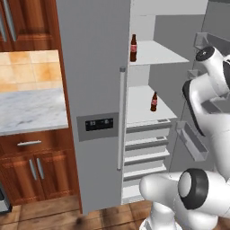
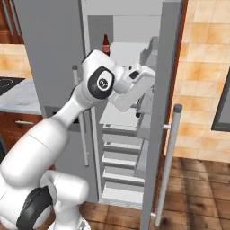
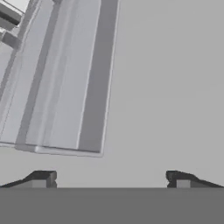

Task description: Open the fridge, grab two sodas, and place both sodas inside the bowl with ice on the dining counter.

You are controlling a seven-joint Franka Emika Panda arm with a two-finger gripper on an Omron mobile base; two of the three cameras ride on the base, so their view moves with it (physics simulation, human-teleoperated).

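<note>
Right now the fridge point(image 1: 94, 90) stands with its right door point(image 2: 164, 90) swung wide, left door (the one w/ the dark dispenser panel point(image 1: 99, 124)) shut. Inside, two sodas: one brown bottle point(image 1: 133, 48) upright at the left front of an upper shelf point(image 1: 157, 53), the other bottle point(image 1: 154, 102) upright on the shelf below point(image 1: 146, 105), nearer that shelf's front right. Both stand apart from the walls, nothing touching them. Under the lower shelf sit stacked grey drawers point(image 1: 146, 143), closed. The open door carries small bins point(image 1: 193, 144) on its inner side; can't tell what's in them.

In the right base view the arm reaches into the opening between the shut door's edge and the open door, wrist at about lower-shelf height, close to the door bins. The upper bottle point(image 2: 106, 45) shows just above the arm's wrist. The gripper point(image 3: 111, 177) has its fingers point(image 3: 43, 178) spread wide, nothing between them; the hand view looks along a plain grey wall w/ a ribbed grey panel point(image 3: 61, 83) to one side.

Room to move: the opening is narrow, arm between left door's handle point(image 1: 121, 117) and the open door's handle point(image 2: 168, 161). Left of the fridge, a marble counter point(image 1: 31, 110) over wood cabinets point(image 1: 36, 166).
</note>
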